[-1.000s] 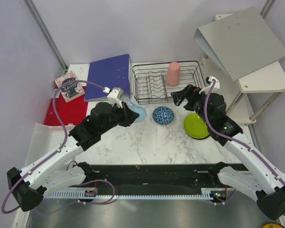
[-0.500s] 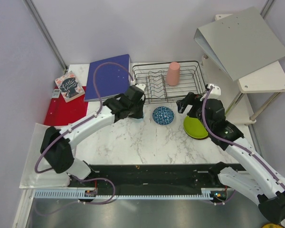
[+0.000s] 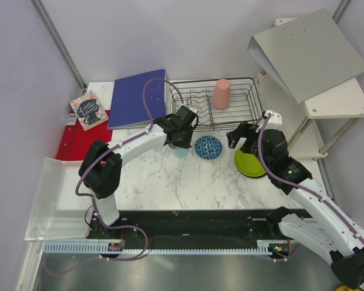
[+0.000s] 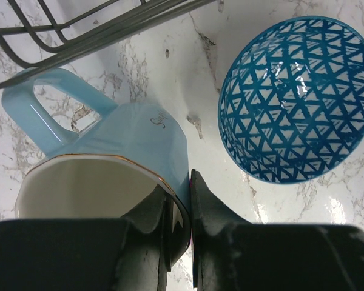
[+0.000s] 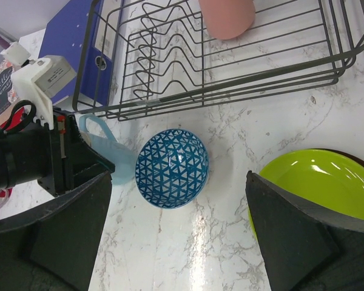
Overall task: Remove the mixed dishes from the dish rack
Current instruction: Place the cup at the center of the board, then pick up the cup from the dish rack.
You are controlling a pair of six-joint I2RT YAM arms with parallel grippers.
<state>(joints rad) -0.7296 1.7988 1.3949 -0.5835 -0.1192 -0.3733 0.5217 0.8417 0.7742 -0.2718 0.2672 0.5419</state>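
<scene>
The black wire dish rack point(image 3: 230, 115) stands at the back and holds the tall pink cup point(image 3: 221, 94), upside down. My left gripper point(image 3: 181, 136) is shut on the wall of the light blue cup point(image 4: 121, 145), one finger inside the rim and one outside, just in front of the rack's left corner. The small blue patterned bowl point(image 3: 208, 147) sits on the marble right beside the cup. The lime-green bowl point(image 3: 250, 162) lies to its right, with a dark rim showing under it. My right gripper point(image 3: 238, 136) is open and empty above the gap between the two bowls.
A blue binder point(image 3: 136, 97) lies left of the rack, with a book point(image 3: 89, 110) and a red mat point(image 3: 85, 142) further left. A white tray point(image 3: 48, 194) is at the near left. A grey binder point(image 3: 306, 51) rests on a white side table point(image 3: 343, 100) at the right.
My left arm has come down and turned, lowering the light blue cup beside the blue patterned bowl. My right gripper has drawn back a little from the rack.
</scene>
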